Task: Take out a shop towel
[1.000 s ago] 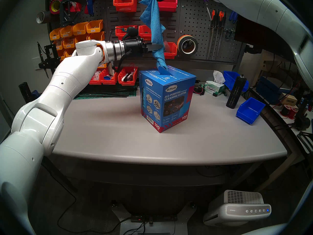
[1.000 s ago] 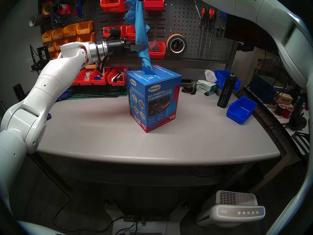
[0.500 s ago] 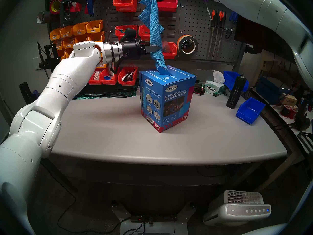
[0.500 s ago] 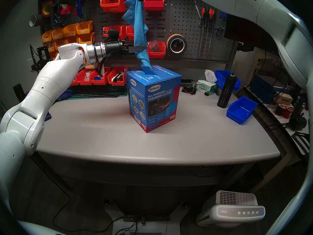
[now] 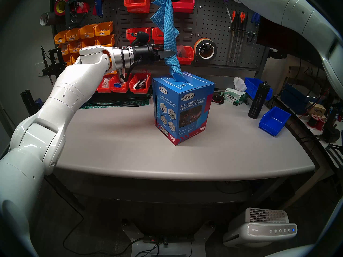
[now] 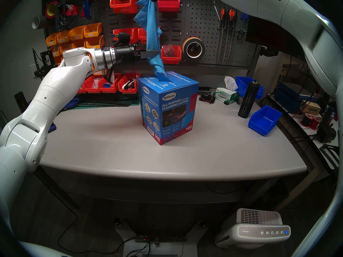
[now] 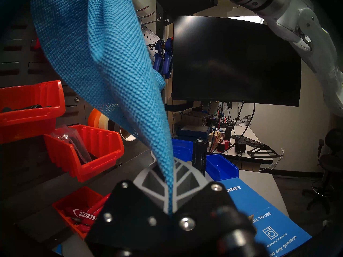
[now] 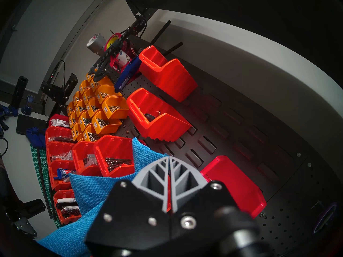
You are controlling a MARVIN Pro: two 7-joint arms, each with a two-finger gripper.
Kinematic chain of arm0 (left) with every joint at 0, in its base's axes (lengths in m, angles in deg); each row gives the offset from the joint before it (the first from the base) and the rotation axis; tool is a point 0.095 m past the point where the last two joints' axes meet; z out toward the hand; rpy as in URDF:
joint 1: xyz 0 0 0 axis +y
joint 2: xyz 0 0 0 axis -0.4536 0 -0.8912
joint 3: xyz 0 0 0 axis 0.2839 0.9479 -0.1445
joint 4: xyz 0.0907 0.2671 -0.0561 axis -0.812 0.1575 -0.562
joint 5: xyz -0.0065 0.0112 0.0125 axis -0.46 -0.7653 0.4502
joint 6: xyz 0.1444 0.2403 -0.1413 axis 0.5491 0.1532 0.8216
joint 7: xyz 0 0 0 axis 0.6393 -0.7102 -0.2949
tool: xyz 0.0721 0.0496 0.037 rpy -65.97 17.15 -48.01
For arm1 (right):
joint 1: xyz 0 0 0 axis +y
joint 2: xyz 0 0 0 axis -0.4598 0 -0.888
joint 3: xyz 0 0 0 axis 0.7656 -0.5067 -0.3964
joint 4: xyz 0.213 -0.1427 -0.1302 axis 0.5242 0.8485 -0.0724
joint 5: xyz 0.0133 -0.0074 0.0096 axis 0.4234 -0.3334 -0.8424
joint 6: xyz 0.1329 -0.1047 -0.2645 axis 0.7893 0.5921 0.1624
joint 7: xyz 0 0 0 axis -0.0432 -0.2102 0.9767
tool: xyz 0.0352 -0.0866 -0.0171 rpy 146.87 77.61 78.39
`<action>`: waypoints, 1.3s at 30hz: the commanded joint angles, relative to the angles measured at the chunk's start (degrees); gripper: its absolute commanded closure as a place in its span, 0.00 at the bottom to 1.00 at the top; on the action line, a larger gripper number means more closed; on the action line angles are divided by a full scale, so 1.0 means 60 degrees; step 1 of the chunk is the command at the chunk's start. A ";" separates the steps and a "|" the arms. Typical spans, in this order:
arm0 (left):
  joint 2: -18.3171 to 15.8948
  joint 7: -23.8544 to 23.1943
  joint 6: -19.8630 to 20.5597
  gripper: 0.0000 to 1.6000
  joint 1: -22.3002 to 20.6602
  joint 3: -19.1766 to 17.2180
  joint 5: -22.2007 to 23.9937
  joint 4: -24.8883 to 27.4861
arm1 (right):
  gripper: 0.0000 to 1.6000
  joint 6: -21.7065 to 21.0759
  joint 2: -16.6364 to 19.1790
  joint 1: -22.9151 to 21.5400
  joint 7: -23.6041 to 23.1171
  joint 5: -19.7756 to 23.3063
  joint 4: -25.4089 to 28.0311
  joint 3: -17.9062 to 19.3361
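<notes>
- Sky-blue and limp, the shop towel (image 5: 169, 31) hangs as a twisted strand from the top of your head views down into the slot on top of the blue carton (image 5: 182, 110), which stands upright near the middle of the grey table (image 5: 130, 139).
- Your head views show the towel's whole run: its lower end is still in the carton's opening, so it is not yet out.
- Only the left wrist view shows you the pinch up close: the left gripper (image 7: 169, 186) has its grey ribbed fingers (image 7: 150, 182) pressed together on a thin fold of the towel, with the carton's printed top at lower right.
- Only the right wrist view shows the upper grip: the right gripper (image 8: 169, 178) is pressed together, and the towel spills out to the left below it; you cannot see the cloth between the fingertips themselves.
- In the head views that gripper sits at the top edge, mostly cut off, with the towel's top corner bunched at it.
- Your left arm (image 5: 61, 102) reaches in from the left with its wrist level, gripper pointing right, clamping the towel about midway, above the carton.
- Your right arm (image 5: 297, 19) arches across the upper right, its gripper well above the left one.
</notes>
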 commanded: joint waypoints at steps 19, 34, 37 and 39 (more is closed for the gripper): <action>0.0008 -0.0096 0.0025 1.00 -0.0239 -0.0172 0.0105 0.0236 | 1.00 0.0100 0.0014 -0.0429 0.0115 0.0022 -0.0068 0.0307; 0.0017 -0.0109 0.0030 1.00 -0.0228 -0.0193 0.0084 0.0238 | 0.00 0.0058 0.0033 -0.0466 0.0057 0.0082 -0.0108 0.0381; 0.0019 -0.0111 0.0030 1.00 -0.0225 -0.0199 0.0080 0.0239 | 0.00 0.0048 0.0037 -0.0486 0.0045 0.0085 -0.0125 0.0375; 0.0020 -0.0112 0.0030 1.00 -0.0225 -0.0200 0.0079 0.0239 | 0.00 0.0054 0.0038 -0.0492 0.0031 0.0086 -0.0132 0.0374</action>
